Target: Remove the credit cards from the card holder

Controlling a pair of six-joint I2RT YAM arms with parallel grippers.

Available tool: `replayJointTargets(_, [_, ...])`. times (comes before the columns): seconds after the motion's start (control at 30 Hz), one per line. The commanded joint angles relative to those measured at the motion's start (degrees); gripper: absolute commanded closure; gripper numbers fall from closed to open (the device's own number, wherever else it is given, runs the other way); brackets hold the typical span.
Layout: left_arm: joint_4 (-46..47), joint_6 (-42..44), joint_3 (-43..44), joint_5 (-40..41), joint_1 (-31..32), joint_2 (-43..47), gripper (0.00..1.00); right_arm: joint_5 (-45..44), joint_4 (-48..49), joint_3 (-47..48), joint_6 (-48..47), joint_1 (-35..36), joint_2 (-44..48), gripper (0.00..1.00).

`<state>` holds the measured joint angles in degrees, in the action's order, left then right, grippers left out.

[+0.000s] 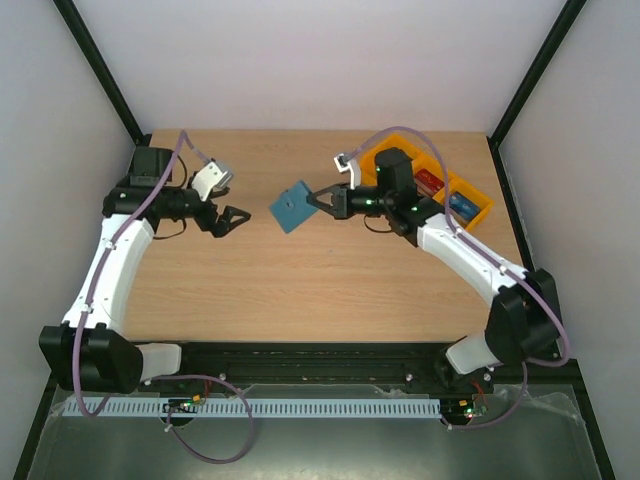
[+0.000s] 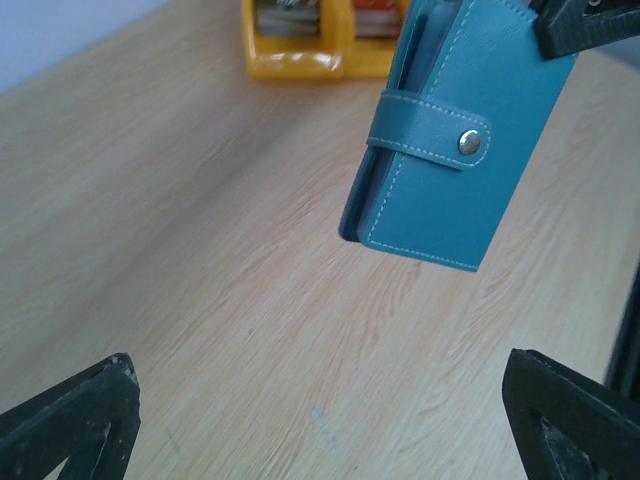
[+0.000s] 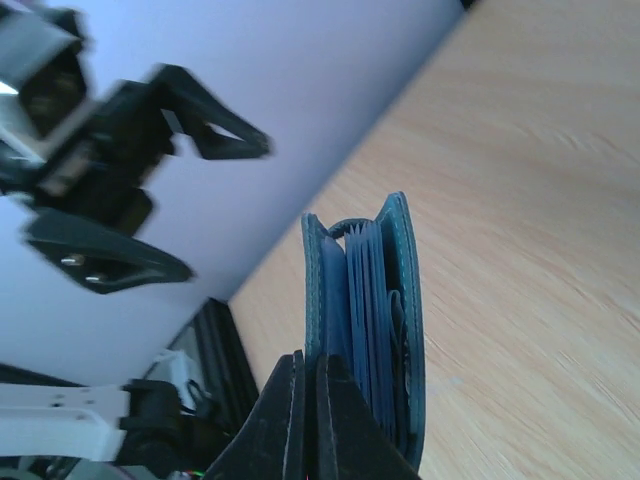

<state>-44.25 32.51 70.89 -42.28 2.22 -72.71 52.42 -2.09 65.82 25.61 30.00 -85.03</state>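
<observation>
Evidently holding the card holder (image 1: pixel 293 208) up in the air, clear of the bench (image 1: pixel 300 290), with the right tool (image 1: pixel 312 203) clenched on one cover at the upper corner. Probably done so to offer it to the left tool (image 1: pixel 237 217), which is spread wide and empty, near the holder but apart from it. Also giving that tool free way to the strap (image 2: pixel 430 130), snapped shut over the open edge. Turned with the strapped face up. Long axis nearly level, running from the held corner out over the bench. No credit cards to be seen from outside, only blue leaves between the covers. Keeping well apart from the orange tray (image 1: pixel 482 207) at the far right.
</observation>
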Motion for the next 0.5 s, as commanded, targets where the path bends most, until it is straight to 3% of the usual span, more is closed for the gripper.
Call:
replayJointTargets(0.0, [-4.6,3.02,4.83,-11.8,-0.28,-0.75,0.0,6.0,13.1,0.99,3.35,1.93,5.94,0.98])
replayJointTargets(0.17, [-4.33,2.26,6.96,-20.02,-0.28,-1.36,0.01,9.34,21.51,-0.1,5.63,4.43,7.94,0.98])
replayJointTargets(0.4, [-2.61,0.73,5.7,-27.94,0.95,-1.27,0.0,10.51,25.4,0.22,7.16,5.86,8.38,0.98])
replayJointTargets(0.47, [-2.51,0.77,5.28,-28.31,1.64,-1.08,0.08,10.7,25.85,0.27,7.22,5.86,8.7,0.98])
